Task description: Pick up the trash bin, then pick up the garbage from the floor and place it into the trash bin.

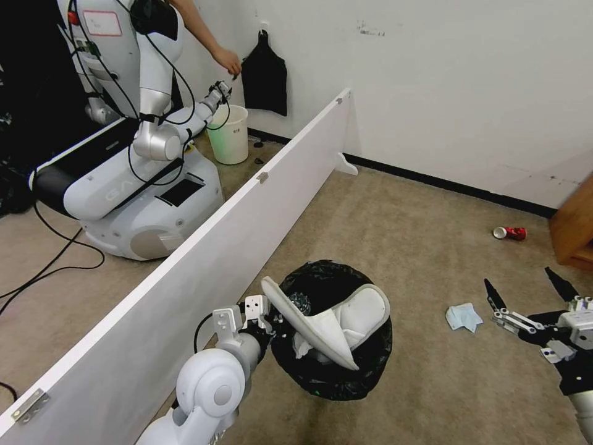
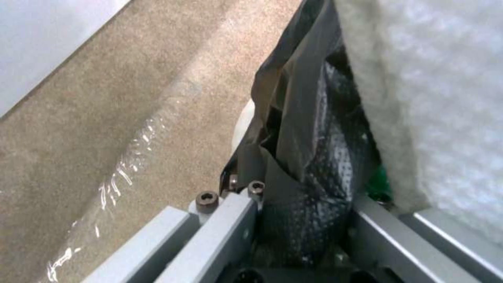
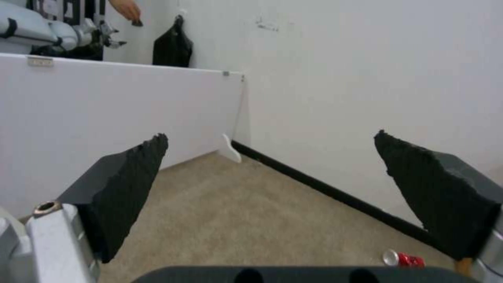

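While my left gripper (image 1: 267,321) clamps the black-bagged round white trash bin (image 1: 333,334), my right gripper (image 1: 525,295), fingers apart, hangs nearest the crumpled light-blue face mask (image 1: 464,317), toward the bin on the carpet.

Left arm bent forward, left gripper (image 1: 267,318) clamped on a rim. Right arm low at right, right gripper (image 1: 525,290) spread wide, holding nothing.

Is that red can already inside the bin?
No. The red can lies on the carpet near the wall, well away from the bin, which holds white slippers.
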Tool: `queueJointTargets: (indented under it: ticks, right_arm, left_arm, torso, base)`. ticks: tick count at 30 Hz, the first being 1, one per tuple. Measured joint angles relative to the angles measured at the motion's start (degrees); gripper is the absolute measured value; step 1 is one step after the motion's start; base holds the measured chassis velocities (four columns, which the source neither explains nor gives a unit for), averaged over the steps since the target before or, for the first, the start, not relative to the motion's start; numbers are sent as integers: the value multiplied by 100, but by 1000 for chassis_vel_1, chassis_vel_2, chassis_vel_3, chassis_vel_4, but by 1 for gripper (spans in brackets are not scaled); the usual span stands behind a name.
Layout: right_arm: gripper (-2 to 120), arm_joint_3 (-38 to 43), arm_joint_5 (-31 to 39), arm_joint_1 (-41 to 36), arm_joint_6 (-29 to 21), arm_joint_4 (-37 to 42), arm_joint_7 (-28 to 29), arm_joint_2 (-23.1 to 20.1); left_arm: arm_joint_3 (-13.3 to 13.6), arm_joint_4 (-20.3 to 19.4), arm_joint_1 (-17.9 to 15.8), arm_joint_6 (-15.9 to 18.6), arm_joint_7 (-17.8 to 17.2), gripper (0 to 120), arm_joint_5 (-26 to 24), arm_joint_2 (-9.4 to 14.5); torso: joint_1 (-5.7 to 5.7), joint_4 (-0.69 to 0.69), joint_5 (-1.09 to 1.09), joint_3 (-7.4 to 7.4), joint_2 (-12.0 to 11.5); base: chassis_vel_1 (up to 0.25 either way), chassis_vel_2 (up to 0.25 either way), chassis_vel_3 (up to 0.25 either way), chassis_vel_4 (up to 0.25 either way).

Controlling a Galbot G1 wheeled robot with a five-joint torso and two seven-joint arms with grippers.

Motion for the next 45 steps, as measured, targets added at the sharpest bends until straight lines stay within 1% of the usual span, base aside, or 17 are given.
queueJointTargets:
  ticks: [1,3,6,12,20,27,33,37,45]
  right_arm:
    - [100,0,0,0,0,0,0,0]
    - [100,-9,8,3,30,0,-22,6]
    - [100,-16,31,11,38,0,-35,-4]
    - [100,-55,81,81,54,-6,-69,5]
    - [100,-167,82,152,66,-57,-109,116]
    - [100,-178,84,160,81,-114,-120,108]
    - [100,-231,79,196,91,-158,-124,108]
    - [100,-300,66,229,95,-184,-126,130]
    - [100,-338,46,249,116,-230,-126,143]
  left_arm:
    - [0,0,0,0,0,0,0,0]
    - [-30,-3,23,15,108,0,126,-7]
    - [-41,-4,24,27,131,0,177,-39]
    - [-60,-5,59,43,138,0,278,-85]
    - [-110,-2,72,41,141,0,292,-58]
    - [-107,40,46,26,144,0,274,-58]
    - [-117,50,43,12,144,0,264,-43]
    - [-136,49,59,-1,145,0,252,-23]
    - [-188,41,68,-48,131,0,179,10]
  torso:
    - [0,0,0,0,0]
    - [0,0,0,0,0]
    - [0,0,1,0,0]
    - [0,0,0,0,0]
    - [0,0,1,0,0]
    - [0,-1,1,0,0]
    - [0,1,0,0,0]
    - [0,-2,1,0,0]
    - [0,-3,1,0,0]
  base:
    - [0,0,0,0]
    - [0,0,0,0]
    - [0,0,0,0]
    - [0,0,0,0]
    - [-7,-5,-6,-7]
    - [-74,-66,-61,-62]
    - [-91,-78,-100,-93]
    - [-130,-131,-125,-106]
    - [-127,-125,-119,-114]
